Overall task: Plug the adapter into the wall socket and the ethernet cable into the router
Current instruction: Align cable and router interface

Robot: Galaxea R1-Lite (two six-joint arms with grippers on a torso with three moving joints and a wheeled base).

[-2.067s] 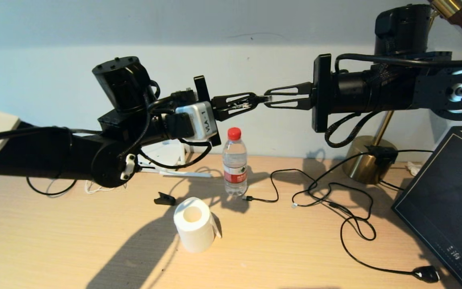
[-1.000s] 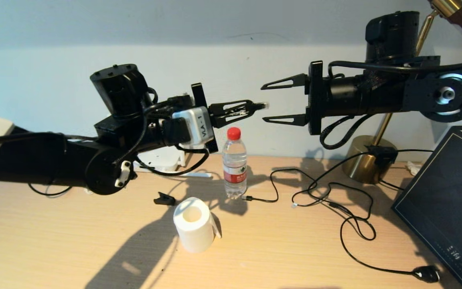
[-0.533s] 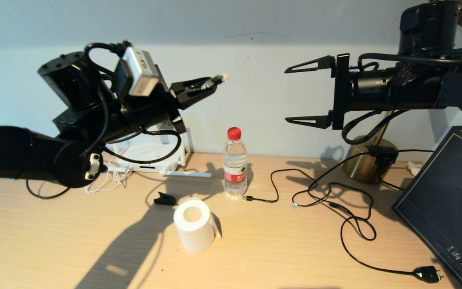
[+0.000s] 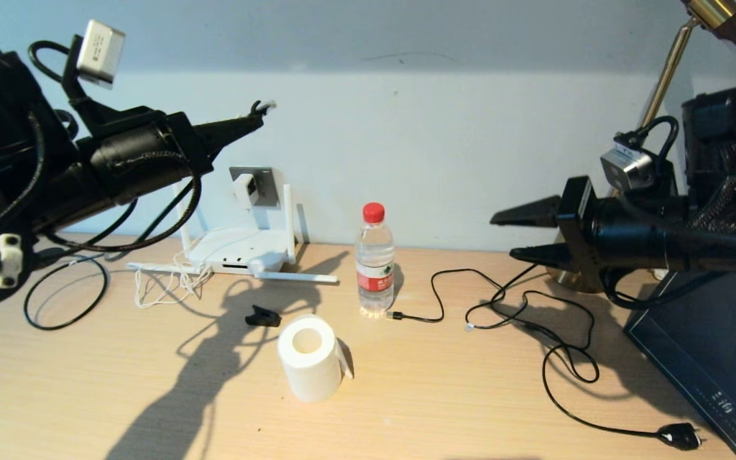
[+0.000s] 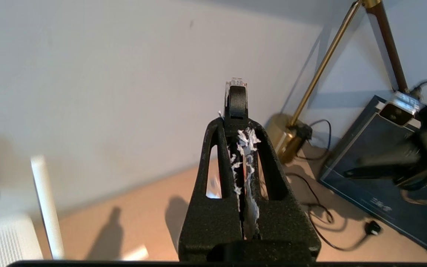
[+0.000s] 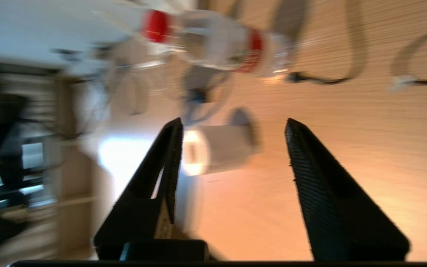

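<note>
My left gripper (image 4: 253, 117) is raised high at the left near the wall, shut on the ethernet cable's plug. Its clear connector (image 4: 266, 104) sticks out past the fingertips, as the left wrist view shows too (image 5: 236, 88). The black cable loops on the table (image 4: 64, 295) below that arm. The white router (image 4: 240, 248) lies against the wall with its antennas out. Above it, the white adapter (image 4: 244, 189) sits against the grey wall socket (image 4: 264, 182). My right gripper (image 4: 524, 236) hangs open and empty at the right, above the cords.
A water bottle (image 4: 374, 262), a paper roll (image 4: 309, 358) and a small black clip (image 4: 261, 316) stand mid-table. A thin black cord with a plug (image 4: 680, 436) snakes at the right, by a brass lamp (image 5: 291, 138) and a dark board (image 4: 713, 345).
The right gripper opened off the connector, then drew back to the right and dropped lower. The left arm swung up and to the left with the ethernet plug, uncovering the router and socket.
</note>
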